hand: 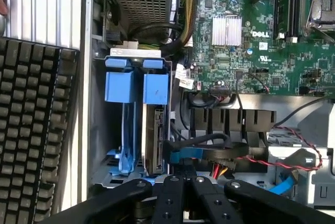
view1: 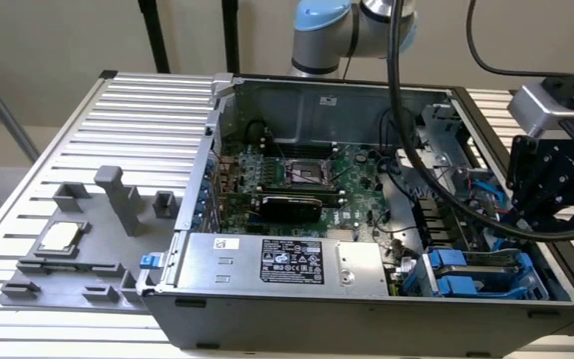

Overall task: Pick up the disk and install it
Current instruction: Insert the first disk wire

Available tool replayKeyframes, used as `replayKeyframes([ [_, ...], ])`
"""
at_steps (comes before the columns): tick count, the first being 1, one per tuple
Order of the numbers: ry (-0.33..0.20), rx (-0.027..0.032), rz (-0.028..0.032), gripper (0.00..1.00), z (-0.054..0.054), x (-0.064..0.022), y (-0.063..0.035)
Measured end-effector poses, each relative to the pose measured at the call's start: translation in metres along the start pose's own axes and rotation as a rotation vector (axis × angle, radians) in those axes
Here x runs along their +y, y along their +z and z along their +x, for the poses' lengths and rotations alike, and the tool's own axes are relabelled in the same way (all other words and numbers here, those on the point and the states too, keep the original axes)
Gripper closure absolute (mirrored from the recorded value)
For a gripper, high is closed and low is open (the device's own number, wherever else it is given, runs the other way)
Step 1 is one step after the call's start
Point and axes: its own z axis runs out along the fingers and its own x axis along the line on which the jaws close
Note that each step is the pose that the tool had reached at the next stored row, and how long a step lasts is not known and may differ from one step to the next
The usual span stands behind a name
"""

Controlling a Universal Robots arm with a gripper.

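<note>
The open computer case (view1: 367, 321) occupies the centre and right of the exterior view, resting on a slatted metal table (view1: 147, 97). The motherboard (view1: 297, 168) is exposed at frame centre, and a silver power supply (view1: 287, 262) with a black label sits below it. The gripper (view1: 551, 213) stands at the right edge of the frame, over the case's right side and above the drive cage (view1: 526, 280) in the lower right corner. In the wrist view the gripper (hand: 184, 174) has its two black fingers (hand: 172, 192) brought together, closed, with nothing seen between them. The disk (hand: 154, 140) stands on edge inside the drive cage, its silver-grey side showing and its blue carrier tab (hand: 156, 89) at one end. It sits just beside a second blue carrier (hand: 119, 85) and near the fingertips, but whether they touch it cannot be determined. A blue cable (hand: 193, 153) runs close to the fingertips. A grey fixture tray (view1: 78, 247) lies at the lower left of the exterior view, carrying a small square chip (view1: 57, 238). A black keyboard (hand: 31, 130) lies outside the case wall.
</note>
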Motion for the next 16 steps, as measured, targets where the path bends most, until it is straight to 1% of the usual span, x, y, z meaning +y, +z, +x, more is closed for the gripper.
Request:
replayKeyframes([
  [5,-0.001,0.0015,-0.0006,1.00,-0.006,0.0062,0.0046],
  [8,-0.002,0.0019,-0.0037,1.00,-0.007,0.0108,0.0056],
  [11,-0.003,0.0018,-0.0047,1.00,-0.007,0.0138,0.0058],
  [13,-0.003,0.0021,-0.0049,1.00,-0.004,0.0137,0.0056],
  [16,-0.002,0.0013,-0.0058,1.00,0.004,0.0139,0.0049],
])
